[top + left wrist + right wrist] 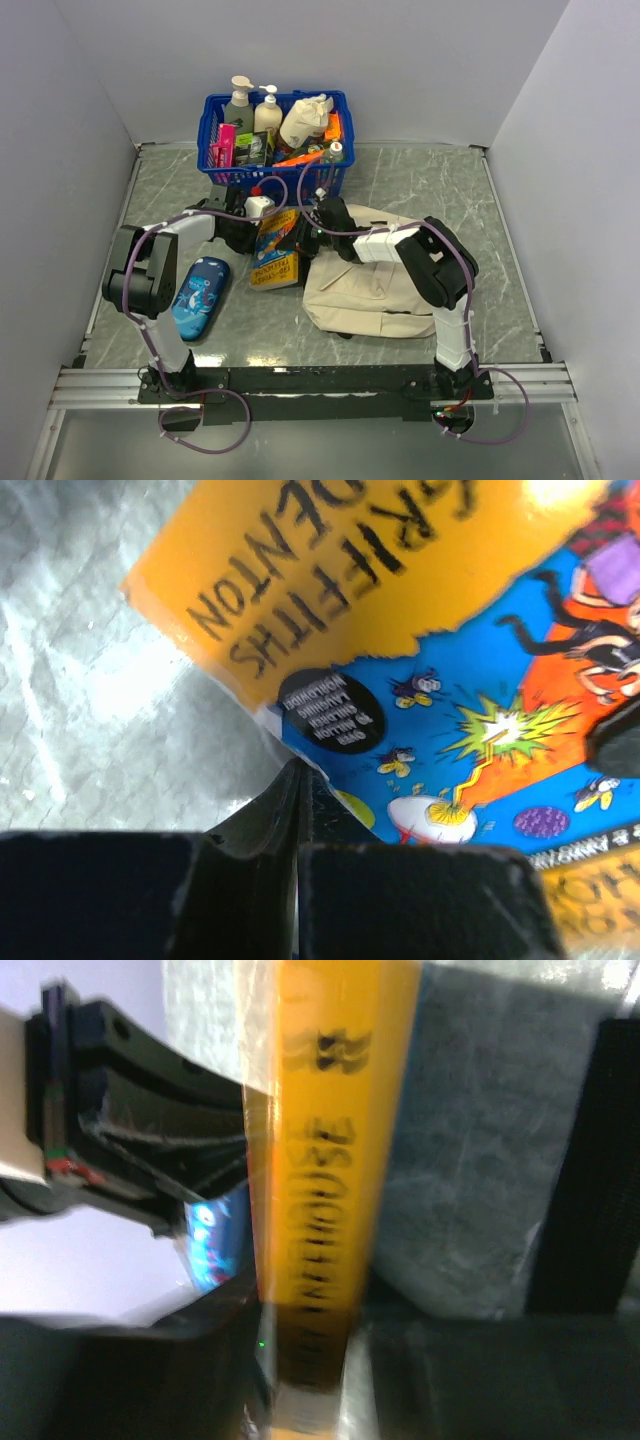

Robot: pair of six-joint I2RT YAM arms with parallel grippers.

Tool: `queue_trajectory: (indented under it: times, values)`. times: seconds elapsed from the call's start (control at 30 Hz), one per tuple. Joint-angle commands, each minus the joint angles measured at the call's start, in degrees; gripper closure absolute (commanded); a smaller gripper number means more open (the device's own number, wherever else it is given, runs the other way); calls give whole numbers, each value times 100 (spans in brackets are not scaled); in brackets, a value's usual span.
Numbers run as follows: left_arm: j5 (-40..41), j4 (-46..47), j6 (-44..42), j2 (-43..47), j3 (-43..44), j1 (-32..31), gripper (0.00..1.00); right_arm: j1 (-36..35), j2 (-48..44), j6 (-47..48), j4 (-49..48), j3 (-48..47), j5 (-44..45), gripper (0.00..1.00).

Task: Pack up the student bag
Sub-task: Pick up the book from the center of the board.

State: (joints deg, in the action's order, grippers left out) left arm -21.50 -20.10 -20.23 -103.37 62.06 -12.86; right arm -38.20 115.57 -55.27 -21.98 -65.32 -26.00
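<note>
Roughly at the middle of the table [500,250], a little to the right, the bag [375,290] lies flat and slumped. It is soft cream fabric with creases and folds, and a small dark patch shows at its near edge. Its long axis runs about left to right across the table, and a paler lobe reaches away toward the far side. The right arm crosses over its upper part, so it cannot be told which way its opening faces.

Just beside the bag's left end is a book [277,255] with an orange-yellow and blue cartoon cover, held between the two arms. The left gripper [260,230] sits at about the middle of the book's left edge. In the left wrist view its fingers are pressed together, with the edge of the cover beside their tips. The right gripper [311,226] reaches the book from the bag's side. Its wrist view shows the yellow spine standing upright between the two dark fingers, but the blur hides whether they are pressing on it.

Left of the book, near the left arm, a blue case [200,297] lies on the table. At the far edge, behind both grippers, stands a blue basket [207,120] filled with bottles and packets.
</note>
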Motion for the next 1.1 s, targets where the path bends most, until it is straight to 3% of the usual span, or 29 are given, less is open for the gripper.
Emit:
queue_trajectory:
  times: [0.0, 0.13, 0.23, 0.37, 0.43, 0.53, 0.57, 0.6, 0.67, 0.73, 0.77, 0.8, 0.87, 0.97, 1.07]
  values:
    - [-215, -196, 89, 308, 175, 47, 95, -57, -263, 25, -140, -173, -107, 85]
    - [-232, -301, 98, 502, 201, 47, 95, -56, -403, 103, -18, -279, -142, 100]
    - [-136, -520, 124, 738, 349, 47, 96, 57, -815, 401, 395, -420, -90, 100]
    - [14, -960, 203, 1239, 859, 47, 99, 329, -2025, 1298, 1784, -728, 429, 100]
    - [-47, -1171, 291, 1538, 1253, 47, 99, 855, -2598, 993, 1260, -54, 159, 100]
    - [-327, -1549, 397, 1802, 1710, -14, 97, 1735, -3434, 193, 14, 888, -1001, 100]
    - [-459, -1837, 397, 1847, 1826, -67, 95, 1919, -3653, 192, 96, 950, -1195, 100]
    - [-556, -1927, 379, 1934, 1940, -259, 94, 2034, -3751, 366, 463, 777, -1301, 100]
    - [-357, -2015, 344, 2049, 2125, -680, 91, 2193, -4084, 1310, 2375, 417, -770, 100]
    - [3, -1972, 213, 2155, 2152, -1567, 89, 2394, -4322, 1615, 3362, 20, 142, 100]
    - [388, -1963, 143, 2129, 2161, -1883, 88, 2570, -4593, 1589, 3593, 63, 156, 100]
    - [601, -1972, 55, 1989, 2196, -2496, 88, 2841, -4770, 1415, 3491, 359, 70, 100]
    - [856, -1998, 19, 1752, 2424, -2974, 87, 3647, -5235, 1003, 2766, 764, -622, 100]
    - [980, -2016, -43, 1137, 2994, -3704, 83, 4466, -5448, 815, 2497, 1205, -1650, 100]
    - [884, -1823, -69, 600, 3592, -4197, 81, 4759, -5344, 1305, 3478, 934, -1306, 100]
